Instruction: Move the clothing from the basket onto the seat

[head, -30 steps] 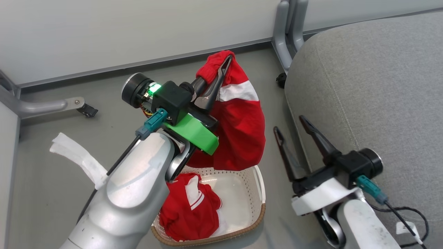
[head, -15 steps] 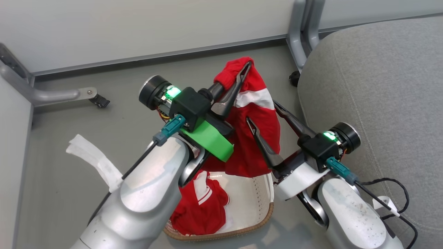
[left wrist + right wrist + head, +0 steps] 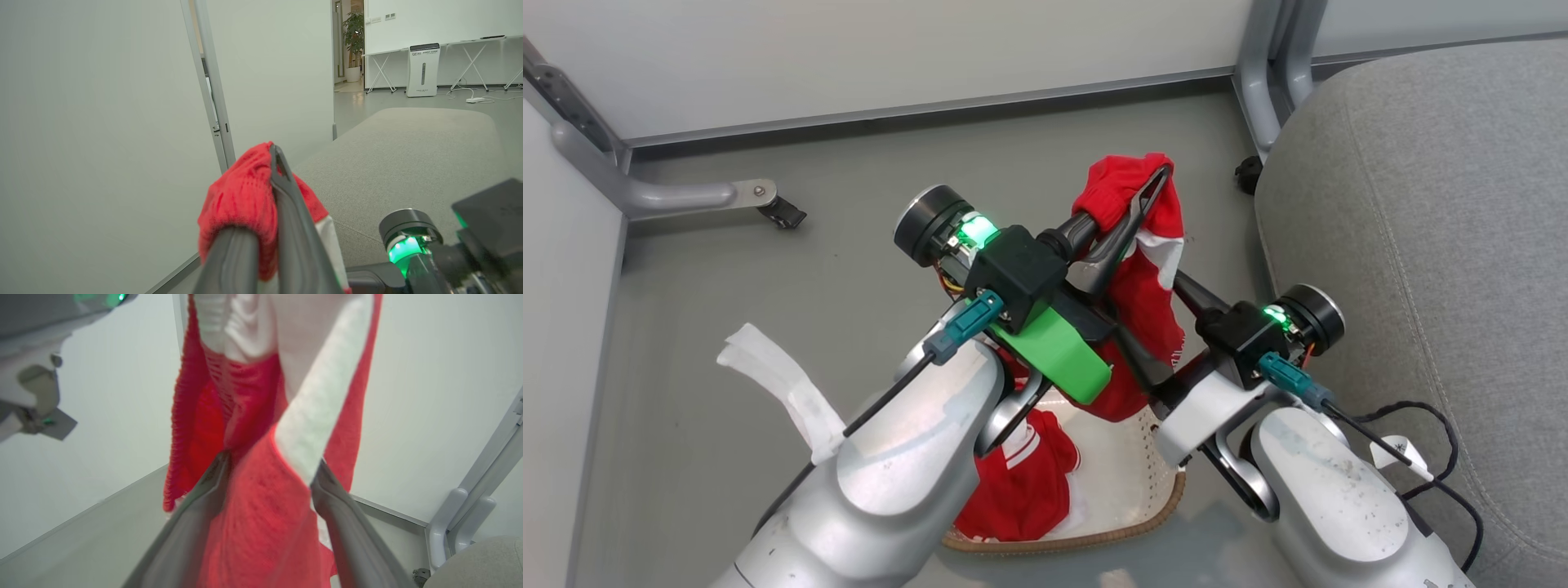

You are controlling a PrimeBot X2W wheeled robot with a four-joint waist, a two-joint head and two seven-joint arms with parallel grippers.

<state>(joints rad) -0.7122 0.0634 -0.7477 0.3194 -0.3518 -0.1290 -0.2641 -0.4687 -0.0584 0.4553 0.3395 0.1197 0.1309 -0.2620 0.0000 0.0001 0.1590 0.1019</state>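
Note:
My left gripper (image 3: 1158, 173) is shut on the top of a red garment (image 3: 1143, 286) with a white stripe, which hangs above the cream basket (image 3: 1156, 510). In the left wrist view its shut fingers (image 3: 282, 179) pinch red cloth (image 3: 241, 200). My right gripper (image 3: 1150, 310) reaches in from the right, its jaws apart on either side of the hanging cloth. The right wrist view shows that gripper (image 3: 271, 461) with the red garment (image 3: 245, 522) between its fingers. A second red garment (image 3: 1021, 482) lies in the basket. The grey seat (image 3: 1421, 204) is to the right.
White partition walls close the back and left. Grey metal legs with castors stand at the left (image 3: 719, 196) and beside the seat (image 3: 1270, 82). A white strip (image 3: 784, 388) hangs by my left forearm. A black cable (image 3: 1429, 441) lies on the seat's near edge.
The head camera has shifted. My right gripper came in from beside the seat to straddle the hanging garment. My left gripper has kept its hold throughout.

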